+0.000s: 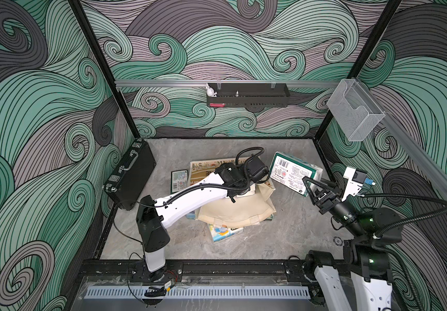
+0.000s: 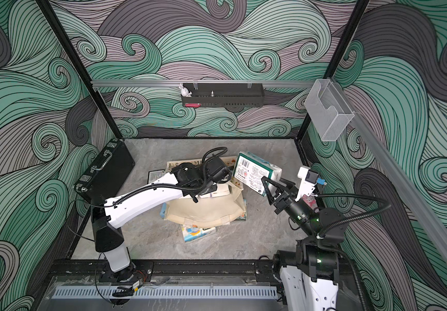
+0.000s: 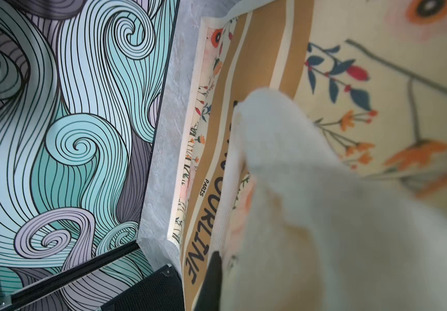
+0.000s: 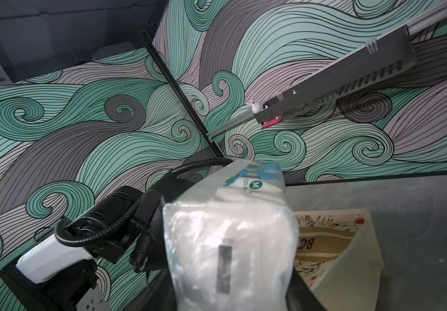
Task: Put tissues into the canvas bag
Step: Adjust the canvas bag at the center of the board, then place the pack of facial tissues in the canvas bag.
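A green-and-white tissue pack (image 1: 293, 172) with a barcode label is being held clear of the table (image 1: 284, 242) by the right gripper (image 1: 308, 185). The jaws are being kept part-way apart by the pack's short end, and in the right wrist view its clear-wrapped end (image 4: 230, 237) is filling the space between them. The pack is being carried tilted, at about 2 o'clock from the canvas bag (image 1: 238, 212).

The bag is being seen slumped on its side at the table's centre in both top views, its mouth turned toward 6 o'clock. The left gripper (image 1: 237, 192) is being held over that mouth with its jaws closed. In the left wrist view something white and blurred (image 3: 297, 202) is pressing against a black finger (image 3: 214, 269); whether it is being gripped cannot be told. What is lying inside the bag cannot be told either.

A dark green tissue pack (image 1: 179, 181) is lying flat at 10 o'clock, just beside the bag. An elephant-print tissue pack (image 1: 223, 231) is being partly covered by the bag at 6 o'clock, and a light blue pack (image 1: 191, 215) at 8 o'clock.

A shut black briefcase (image 1: 130, 177) is leaning on the wall at 9 o'clock. A white rabbit figure (image 1: 211, 90) is sitting in the black wall shelf (image 1: 257, 97) at 12 o'clock. A clear plastic holder (image 1: 354, 110) is hanging at 2 o'clock.
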`<state>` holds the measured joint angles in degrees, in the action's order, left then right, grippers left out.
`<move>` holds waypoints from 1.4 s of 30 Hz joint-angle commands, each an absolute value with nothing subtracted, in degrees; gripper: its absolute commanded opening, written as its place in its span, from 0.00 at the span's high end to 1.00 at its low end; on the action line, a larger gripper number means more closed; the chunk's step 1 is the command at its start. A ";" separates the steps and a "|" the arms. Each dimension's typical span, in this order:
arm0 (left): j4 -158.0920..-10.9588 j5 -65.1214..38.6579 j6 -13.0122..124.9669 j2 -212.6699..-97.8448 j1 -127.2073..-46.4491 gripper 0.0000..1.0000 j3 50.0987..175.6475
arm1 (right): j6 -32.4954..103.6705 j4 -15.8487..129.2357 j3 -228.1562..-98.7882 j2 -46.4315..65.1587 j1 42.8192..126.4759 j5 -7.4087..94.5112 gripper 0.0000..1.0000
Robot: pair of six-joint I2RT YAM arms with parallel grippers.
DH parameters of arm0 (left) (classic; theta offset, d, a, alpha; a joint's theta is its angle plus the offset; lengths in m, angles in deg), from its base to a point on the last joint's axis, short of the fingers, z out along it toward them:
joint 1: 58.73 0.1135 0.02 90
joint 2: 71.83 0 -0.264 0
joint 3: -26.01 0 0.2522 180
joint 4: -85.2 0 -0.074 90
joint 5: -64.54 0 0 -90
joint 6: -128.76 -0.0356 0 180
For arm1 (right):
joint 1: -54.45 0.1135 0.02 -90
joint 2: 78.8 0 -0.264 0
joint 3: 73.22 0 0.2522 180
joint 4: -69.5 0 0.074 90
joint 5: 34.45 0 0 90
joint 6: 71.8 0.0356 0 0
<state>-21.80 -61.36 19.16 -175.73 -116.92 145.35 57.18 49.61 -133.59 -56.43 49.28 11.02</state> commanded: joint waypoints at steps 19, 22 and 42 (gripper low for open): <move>-10.20 -61.94 24.01 -182.57 -114.96 1.00 168.89 | 38.86 35.48 -123.92 -67.28 58.36 6.95 0.58; -9.93 -61.94 23.91 -182.27 -115.07 1.00 169.16 | 35.64 32.71 -123.49 -67.14 58.62 9.35 0.59; -10.70 -61.41 23.99 -182.61 -115.07 1.00 168.56 | 21.82 30.56 -126.85 -52.43 108.99 65.72 0.61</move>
